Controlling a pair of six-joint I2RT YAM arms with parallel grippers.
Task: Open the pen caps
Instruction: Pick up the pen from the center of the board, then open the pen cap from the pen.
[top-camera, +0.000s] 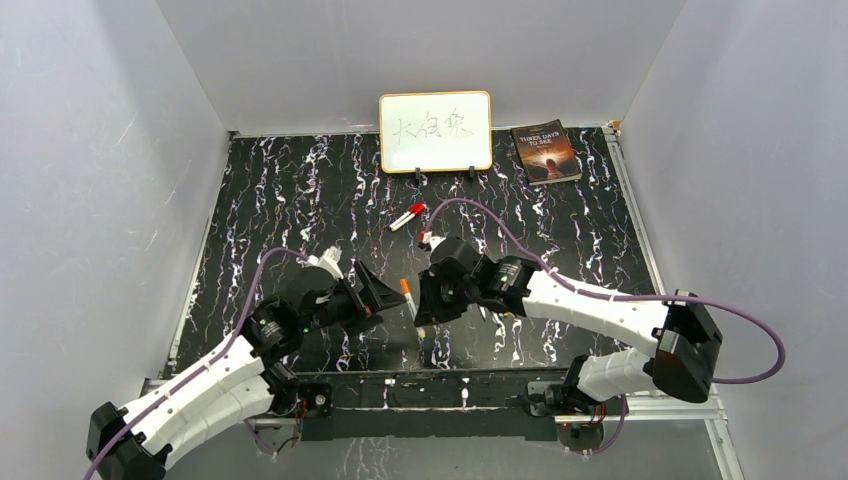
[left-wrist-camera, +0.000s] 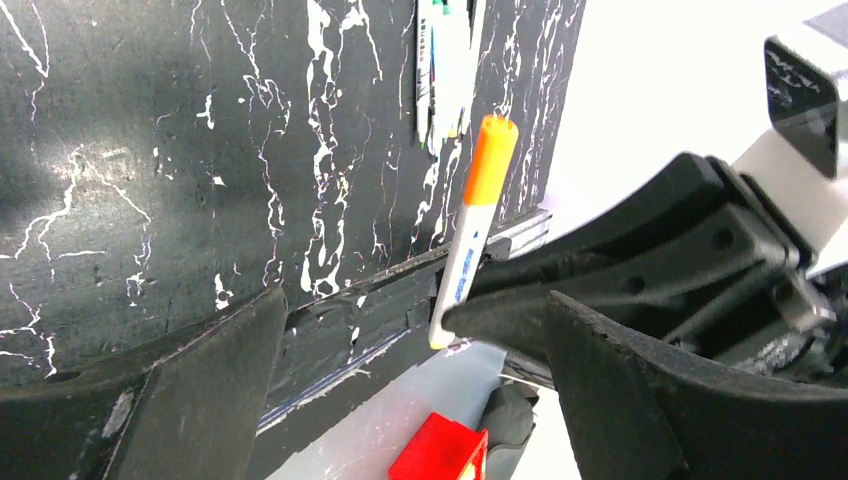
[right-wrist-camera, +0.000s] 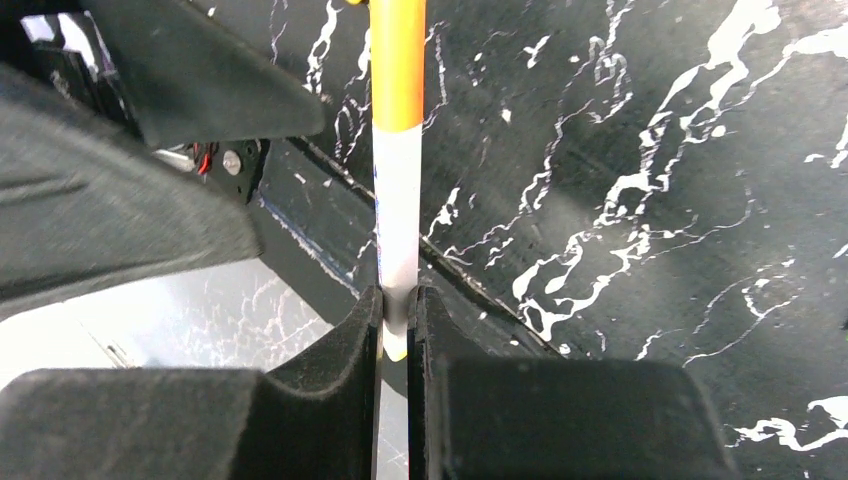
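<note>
My right gripper (right-wrist-camera: 397, 310) is shut on the bottom end of a white-barrelled pen (right-wrist-camera: 397, 220) and holds it above the table's near edge. The pen's orange cap (right-wrist-camera: 397, 70) is on and points away from the jaws. From above, that pen (top-camera: 408, 295) hangs between the two grippers, the right gripper (top-camera: 420, 315) at its lower end. My left gripper (left-wrist-camera: 415, 310) is wide open with nothing between its fingers, and the orange cap (left-wrist-camera: 490, 160) lies beyond and above them. From above, the left gripper (top-camera: 385, 292) sits just left of the cap.
A red-capped pen (top-camera: 407, 216) lies on the black marbled table (top-camera: 300, 200) in front of a small whiteboard (top-camera: 435, 131). A book (top-camera: 545, 151) lies at the back right. More pens (left-wrist-camera: 445, 60) lie on the table. A red block (left-wrist-camera: 440, 450) sits below the table edge.
</note>
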